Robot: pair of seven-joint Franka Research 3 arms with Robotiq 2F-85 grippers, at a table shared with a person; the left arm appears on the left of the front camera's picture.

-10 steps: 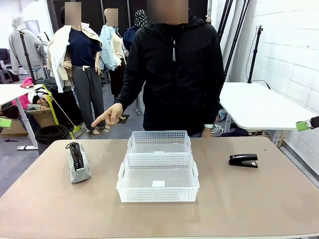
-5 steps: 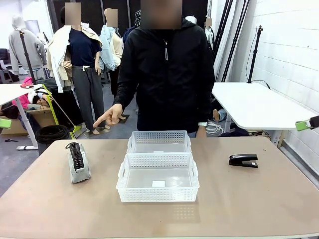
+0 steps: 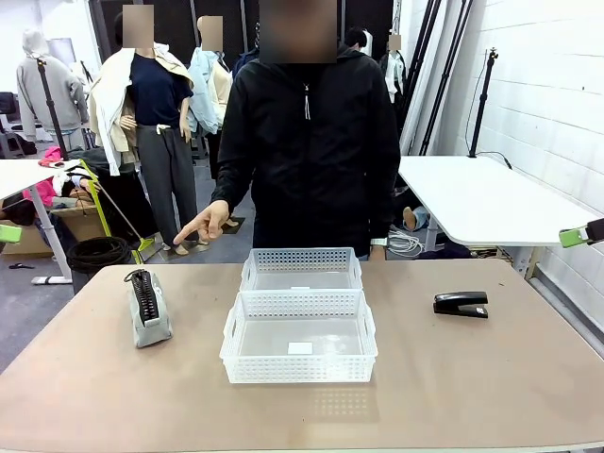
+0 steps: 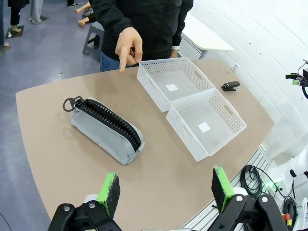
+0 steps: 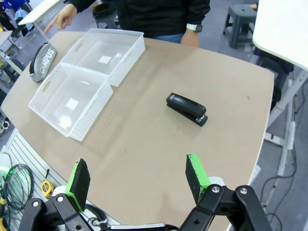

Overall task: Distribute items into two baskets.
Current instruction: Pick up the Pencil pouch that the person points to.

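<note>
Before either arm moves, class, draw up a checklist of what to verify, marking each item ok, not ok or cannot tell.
1. Left gripper open: ok.
2. Right gripper open: ok.
3. Near basket and far basket empty: ok.
4. Stapler lying free on the table: ok.
5. Grey pouch lying free, zip up: ok.
6. Person's hand away from the table: not ok, it points near the far edge.

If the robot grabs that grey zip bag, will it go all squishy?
Probably yes: the grey bag looks like soft fabric with rounded sides, so it should dent when squeezed. It likely won't roll, since it rests flat on the table. Its zip edge may feel stiffer.
</note>
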